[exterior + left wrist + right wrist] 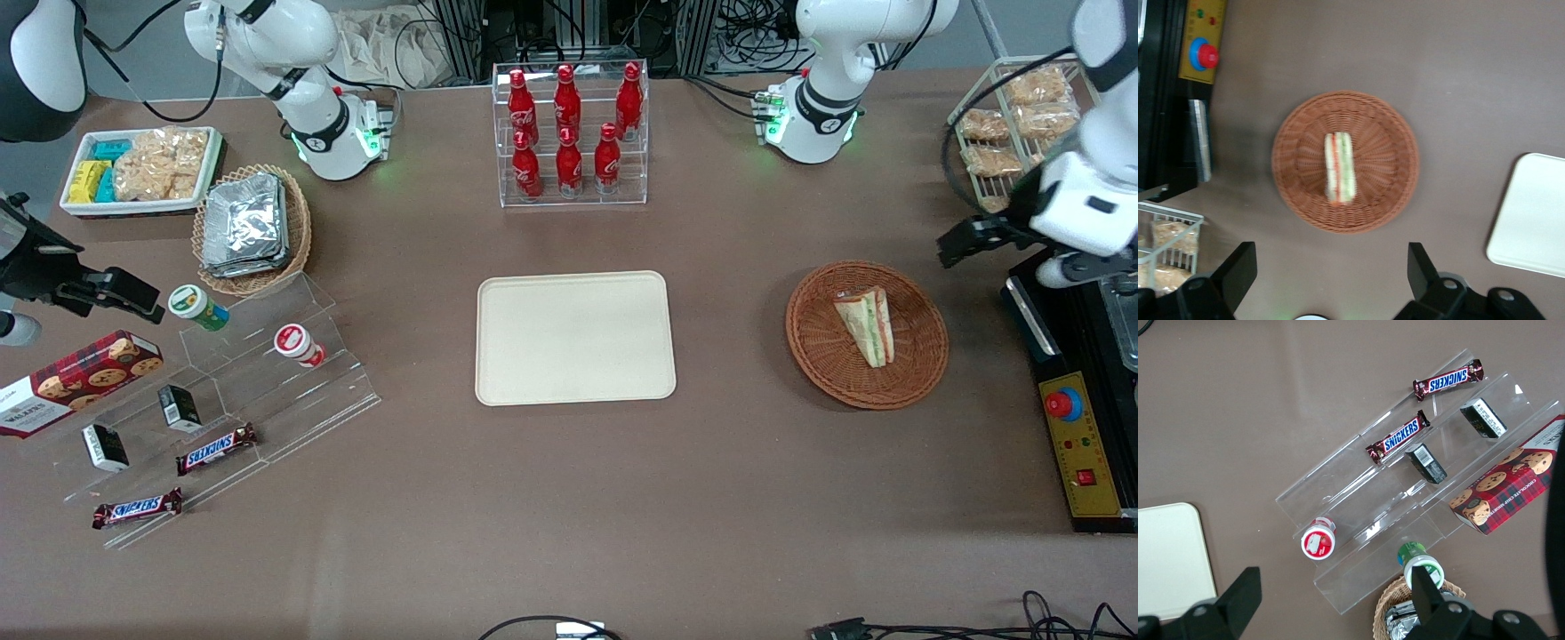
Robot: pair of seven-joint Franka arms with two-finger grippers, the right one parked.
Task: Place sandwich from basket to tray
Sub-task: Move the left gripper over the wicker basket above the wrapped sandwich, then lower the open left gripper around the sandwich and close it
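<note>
The sandwich (867, 324) is a pale wedge with green and red filling stripes. It lies in the round brown wicker basket (818, 356) toward the working arm's end of the table. The cream tray (574, 338) lies bare at the table's middle. My left gripper (967, 240) hangs open and empty above the table, beside the basket and a little farther from the front camera than it. In the left wrist view the sandwich (1339, 167) lies mid-basket (1385, 133), the gripper (1330, 273) stands apart from the basket's rim, and a corner of the tray (1531, 213) shows.
A black control box with a red button (1076, 427) and a wire rack of snack packets (1013, 124) stand close to the working arm. A clear rack of cola bottles (570, 133) stands farther from the front camera than the tray. An oval basket of foil packets (253, 227) and acrylic steps (222, 400) lie toward the parked arm's end.
</note>
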